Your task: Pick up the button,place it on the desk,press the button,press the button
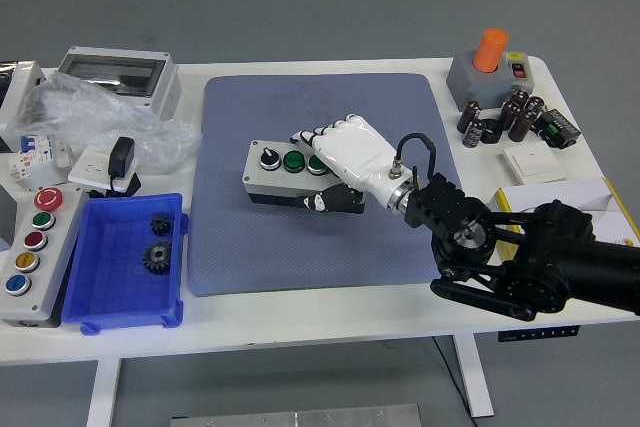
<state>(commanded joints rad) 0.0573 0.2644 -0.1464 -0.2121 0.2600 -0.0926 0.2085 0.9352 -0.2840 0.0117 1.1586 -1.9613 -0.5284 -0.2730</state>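
Your right hand (347, 159) is clasped on the right end of the button box (283, 174), fingers over its top, thumb against its near side. The box lies around the middle of the blue mat (320, 177), its green button (294, 159) facing up.

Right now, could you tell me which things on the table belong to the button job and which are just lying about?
In the job:
button box
right hand, gripping it
blue mat

Lying about:
blue bin with gears
five-button panel
orange-capped unit
capacitors
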